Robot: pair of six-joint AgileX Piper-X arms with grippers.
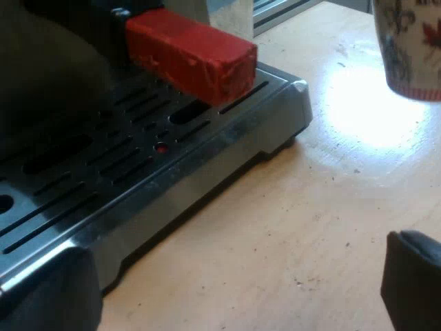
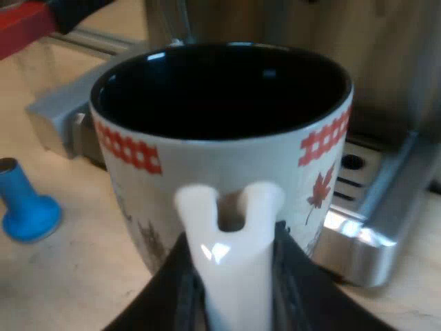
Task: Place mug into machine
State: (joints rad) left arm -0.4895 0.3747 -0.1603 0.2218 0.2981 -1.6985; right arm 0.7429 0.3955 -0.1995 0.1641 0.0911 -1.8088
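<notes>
My right claw (image 2: 234, 293) is clenched on the white handle (image 2: 234, 265) of the mug (image 2: 227, 162), one black finger pressed against each side of it. The mug is upright, white outside with a red chequered band and a red leaf, and dark inside. It is over the wooden table (image 2: 76, 276), just short of the espresso machine's metal drip tray (image 2: 375, 227); whether its base touches the wood I cannot tell. A blue tamper (image 2: 24, 207) stands on the table near the mug, apart from it.

My left claw (image 1: 231, 286) is released, its fingers spread wide, low at the tray's front edge with bare table between them. Past them lies the tray's slotted grille. The red end of the holder's handle (image 1: 189, 55) juts out above it. Farther off, beyond the tray's corner, the mug is clear of the tray.
</notes>
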